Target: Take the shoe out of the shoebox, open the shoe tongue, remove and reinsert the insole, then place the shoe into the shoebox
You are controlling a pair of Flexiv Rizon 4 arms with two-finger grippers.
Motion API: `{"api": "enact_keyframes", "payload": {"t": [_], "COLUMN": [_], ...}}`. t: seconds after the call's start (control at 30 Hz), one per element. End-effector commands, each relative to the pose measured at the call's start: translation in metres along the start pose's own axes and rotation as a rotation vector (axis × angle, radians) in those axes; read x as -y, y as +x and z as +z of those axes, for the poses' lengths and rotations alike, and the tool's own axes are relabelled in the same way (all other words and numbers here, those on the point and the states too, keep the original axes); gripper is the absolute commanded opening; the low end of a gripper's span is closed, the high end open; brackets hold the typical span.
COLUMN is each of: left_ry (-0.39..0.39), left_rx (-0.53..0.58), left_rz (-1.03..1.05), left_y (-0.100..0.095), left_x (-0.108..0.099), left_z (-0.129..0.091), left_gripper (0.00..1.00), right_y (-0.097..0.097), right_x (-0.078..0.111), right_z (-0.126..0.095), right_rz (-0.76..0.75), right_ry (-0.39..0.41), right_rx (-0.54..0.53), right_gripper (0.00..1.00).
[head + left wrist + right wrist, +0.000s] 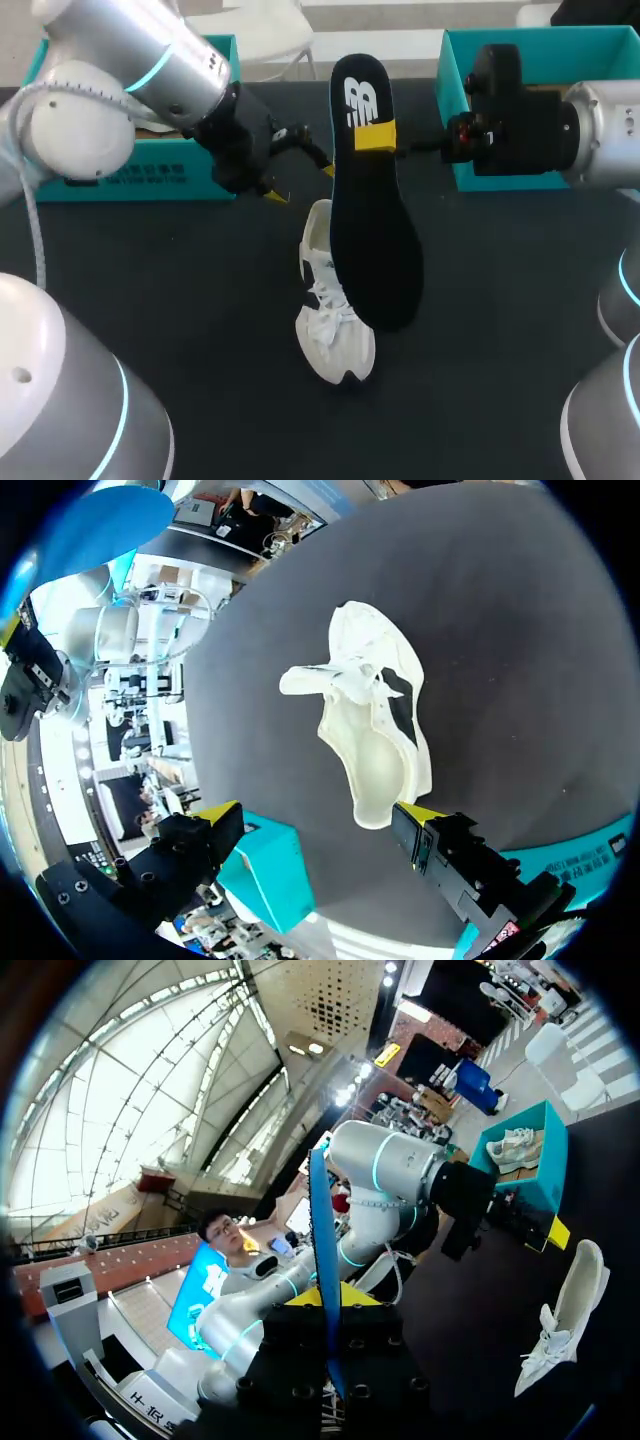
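From above, the left arm (150,60) enters at the left corner and slants down over the table (180,300), wrist bent toward the middle. At its end, the left gripper (301,184), well above the table, just behind the heel end of the shoe (330,320). Fingers spread wide, nothing held between them. Not touching the shoe.

From the right, the right arm (590,120), held level, wrist pointing straight across toward the other arm. At its end, the right gripper (376,137), pinching the insole (375,230) near the far end, one yellow fingertip flat on the black face. Holds the insole clear of the table, lengthwise toward the robot, near end over the shoe in this view.

In the middle of the table, the white shoe, toe toward the robot, laces loose. Lies outside both boxes, with the left box (130,175) behind the left arm and the right box (520,50) behind the right gripper.

From the left wrist, the same wide-spread fingers, with the shoe (375,730) ahead of them, heel opening nearest and tongue flopped out to one side.

From the right wrist, fingers pressed together on the insole (320,1230), seen edge-on as a thin strip rising from between them. Beyond it, the left arm (385,1165), the shoe (565,1310) on the table, and the left box (535,1130) with a second shoe (515,1145) inside.
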State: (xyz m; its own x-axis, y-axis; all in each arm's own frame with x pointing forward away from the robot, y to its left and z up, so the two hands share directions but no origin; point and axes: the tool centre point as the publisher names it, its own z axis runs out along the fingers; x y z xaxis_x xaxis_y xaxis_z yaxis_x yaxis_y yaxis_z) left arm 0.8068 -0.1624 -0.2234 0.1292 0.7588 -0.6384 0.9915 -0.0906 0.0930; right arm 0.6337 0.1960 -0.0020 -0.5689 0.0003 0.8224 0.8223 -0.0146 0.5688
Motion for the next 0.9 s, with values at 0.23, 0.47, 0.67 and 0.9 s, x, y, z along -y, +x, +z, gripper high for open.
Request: {"api": "enact_keyframes", "payload": {"t": [0.23, 0.47, 0.67, 0.9], "left_ry": [-0.006, 0.003, -0.050, -0.103], "left_rx": [0.249, 0.332, 0.437, 0.513], "left_rz": [0.003, -0.005, 0.005, -0.018], "left_y": [0.005, 0.002, -0.009, -0.019], "left_x": [0.003, 0.003, 0.002, 0.008], "left_z": [0.001, 0.002, -0.008, -0.016], "left_gripper": [1.00, 1.00, 1.00, 1.00], "right_y": [0.000, -0.010, -0.022, -0.047], "right_x": [-0.001, -0.016, -0.026, -0.048], "right_z": [0.003, -0.002, -0.016, -0.027], "right_rz": [0.002, 0.070, 0.228, 0.393], "right_ry": [0.002, 0.034, 0.016, -0.011], "right_rx": [0.004, -0.037, -0.061, -0.009], "right_gripper": [0.00, 0.00, 0.00, 0.00]}}
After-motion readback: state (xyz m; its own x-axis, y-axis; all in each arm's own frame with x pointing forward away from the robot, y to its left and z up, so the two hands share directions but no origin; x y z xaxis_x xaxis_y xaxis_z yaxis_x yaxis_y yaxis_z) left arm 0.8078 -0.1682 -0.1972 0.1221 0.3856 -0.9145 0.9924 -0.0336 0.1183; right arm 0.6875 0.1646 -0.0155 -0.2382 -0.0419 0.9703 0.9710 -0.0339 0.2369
